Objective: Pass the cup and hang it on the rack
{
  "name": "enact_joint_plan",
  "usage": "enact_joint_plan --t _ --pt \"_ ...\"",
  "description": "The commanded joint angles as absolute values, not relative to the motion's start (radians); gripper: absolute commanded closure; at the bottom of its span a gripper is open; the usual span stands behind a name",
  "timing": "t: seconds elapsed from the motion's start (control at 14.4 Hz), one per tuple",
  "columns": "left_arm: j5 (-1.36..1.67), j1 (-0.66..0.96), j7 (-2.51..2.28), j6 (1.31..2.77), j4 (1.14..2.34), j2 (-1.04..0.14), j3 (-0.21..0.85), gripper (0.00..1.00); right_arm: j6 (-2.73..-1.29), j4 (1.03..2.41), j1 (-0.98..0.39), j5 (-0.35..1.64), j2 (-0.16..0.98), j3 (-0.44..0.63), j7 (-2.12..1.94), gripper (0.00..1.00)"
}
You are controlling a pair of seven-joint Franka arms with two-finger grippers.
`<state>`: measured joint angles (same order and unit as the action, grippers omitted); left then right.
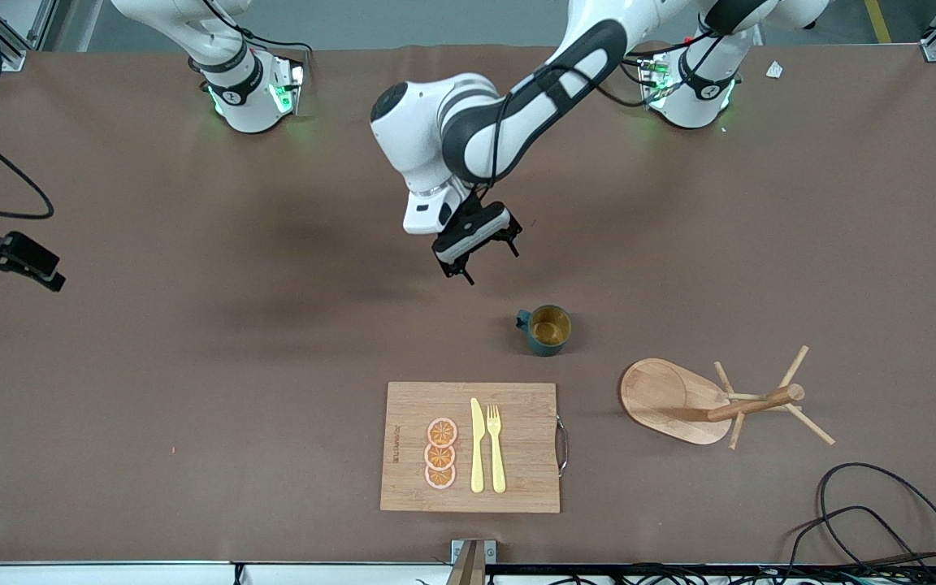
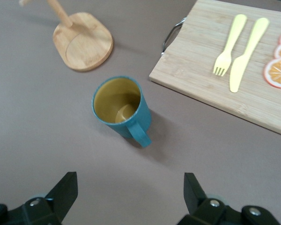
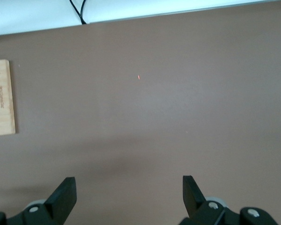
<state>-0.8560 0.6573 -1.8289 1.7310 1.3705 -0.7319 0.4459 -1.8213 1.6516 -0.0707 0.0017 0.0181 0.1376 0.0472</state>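
Your left gripper hangs over bare table, fingers spread, nothing in them. The cup stands upright on the table, apart from the gripper and nearer the front camera, handle toward the right arm's end. The rack stands near the cup, toward the left arm's end; the cutting board with knife, fork and orange slices lies nearer the camera. Your right gripper waits over its end of the table, fingers spread, empty.

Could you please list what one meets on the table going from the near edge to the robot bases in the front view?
Cutting board with orange slices, knife and fork → cup → open left gripper, in the air above the table.
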Motion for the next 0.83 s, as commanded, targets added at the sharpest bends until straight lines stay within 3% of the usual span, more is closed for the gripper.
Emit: enact_joint_plan --t 0.0,0.14,0.28,0.49,0.76 --pt "-0.937 0.689 -2.01 1.72 1.333 -0.805 0.436 0.01 -1.795 1.775 -0.058 -0.021 -0.095 0.118 0.041 0.0" --pt "-1.029 0.709 -2.135 1.726 1.328 -0.877 0.43 0.02 -1.668 1.699 -0.058 -0.017 -0.087 0.12 0.047 0.0" --pt "-1.055 0.722 -2.224 1.726 1.328 -0.919 0.408 0.04 -1.652 1.623 -0.052 -0.012 -0.065 0.12 0.055 0.0" --pt "-1.066 0.797 -2.316 1.729 1.325 -0.937 0.292 0.06 -1.652 1.497 -0.051 -0.017 0.02 0.121 0.055 0.0" --pt "-1.068 0.807 -2.391 1.747 1.325 -0.957 0.253 0.13 -1.605 1.483 -0.048 -0.011 0.015 0.12 0.046 0.0"
